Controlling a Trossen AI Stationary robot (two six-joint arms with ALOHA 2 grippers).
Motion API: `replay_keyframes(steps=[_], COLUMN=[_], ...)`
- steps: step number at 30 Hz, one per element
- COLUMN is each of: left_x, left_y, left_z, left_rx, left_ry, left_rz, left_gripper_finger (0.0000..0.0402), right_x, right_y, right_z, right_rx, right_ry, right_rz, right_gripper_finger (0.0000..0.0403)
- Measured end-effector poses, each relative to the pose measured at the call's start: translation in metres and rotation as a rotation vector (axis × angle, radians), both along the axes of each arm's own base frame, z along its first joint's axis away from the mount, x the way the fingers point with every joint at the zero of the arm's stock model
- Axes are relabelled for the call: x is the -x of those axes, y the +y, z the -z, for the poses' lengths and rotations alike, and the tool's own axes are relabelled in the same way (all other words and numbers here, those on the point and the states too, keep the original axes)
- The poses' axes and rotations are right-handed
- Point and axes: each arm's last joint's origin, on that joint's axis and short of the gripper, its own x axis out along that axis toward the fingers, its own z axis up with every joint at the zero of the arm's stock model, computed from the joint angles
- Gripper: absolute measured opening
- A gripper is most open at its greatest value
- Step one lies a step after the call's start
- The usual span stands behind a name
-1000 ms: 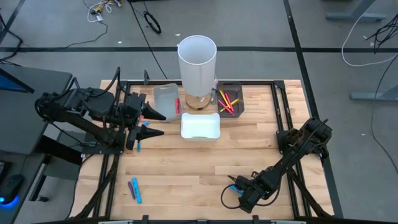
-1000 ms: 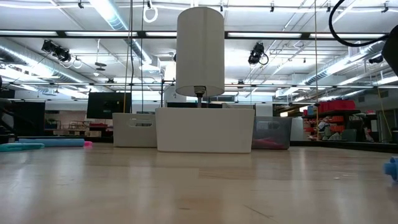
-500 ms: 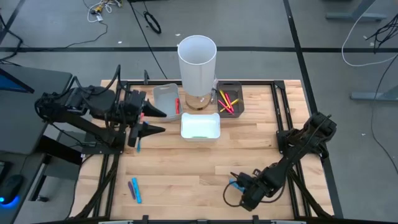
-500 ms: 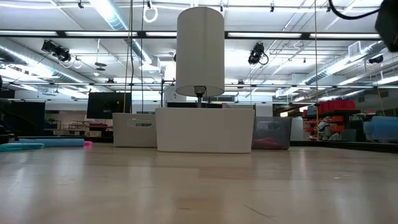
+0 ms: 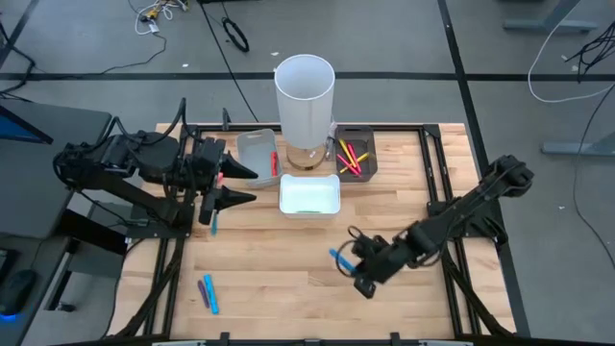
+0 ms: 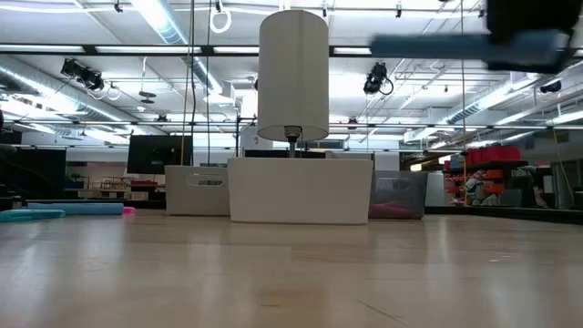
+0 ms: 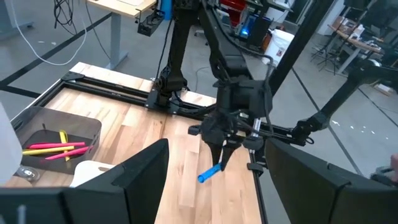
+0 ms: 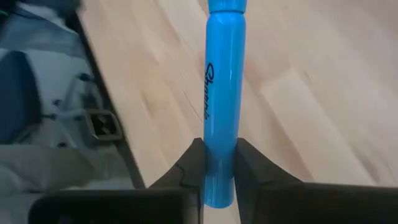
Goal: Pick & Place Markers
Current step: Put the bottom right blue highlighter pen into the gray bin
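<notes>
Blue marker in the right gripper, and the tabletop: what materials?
Blue marker: looks like smooth glossy plastic, with a highlight down the barrel and printed black script. It is clamped in the right gripper. Tabletop: light wooden planks, visible grain and seams, matte finish.

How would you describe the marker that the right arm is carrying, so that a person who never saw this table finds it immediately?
Start at the tall white cylinder at the table's far edge, then look toward the near right part, where the right gripper hangs above the wood. Clamped in it is a blue marker. Unlike the markers in the dark tray or lying on the table, it is held in the air.
</notes>
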Motion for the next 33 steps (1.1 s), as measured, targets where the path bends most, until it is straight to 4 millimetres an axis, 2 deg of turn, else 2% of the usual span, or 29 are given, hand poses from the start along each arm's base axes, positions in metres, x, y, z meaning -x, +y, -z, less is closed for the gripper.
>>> replay_keyframes(steps=[4, 8, 11, 18, 22, 27, 33], left_x=[0.0, 0.0, -0.001, -0.011, -0.023, -0.043, -0.063], left_y=[0.001, 0.003, 0.003, 0.002, -0.001, -0.006, -0.013], left_z=[0.0, -0.001, -0.002, -0.005, -0.005, -0.002, 0.002], left_rx=[-0.002, -0.003, -0.001, 0.018, 0.025, 0.028, -0.012], left_ry=[-0.002, -0.013, -0.031, -0.08, -0.107, -0.139, -0.162], left_rz=[-0.044, -0.104, -0.127, -0.16, -0.169, -0.149, -0.087], left_gripper_finger=[0.027, 0.027, 0.027, 0.027, 0.0271, 0.0271, 0.0271], right_x=[-0.022, -0.042, -0.054, -0.063, -0.063, -0.063, -0.063], right_y=[-0.016, -0.035, -0.048, -0.072, -0.08, -0.086, -0.086], right_z=[-0.025, -0.058, -0.09, -0.164, -0.196, -0.217, -0.219], right_rx=[0.048, 0.129, 0.196, 0.324, 0.396, 0.442, 0.451], right_ry=[-0.131, -0.248, -0.372, -0.617, -0.743, -0.842, -0.848], right_rz=[-0.061, -0.095, -0.096, -0.097, -0.1, -0.087, -0.101], right_gripper_finger=[0.0045, 0.0045, 0.0045, 0.0045, 0.0045, 0.0045, 0.0045])
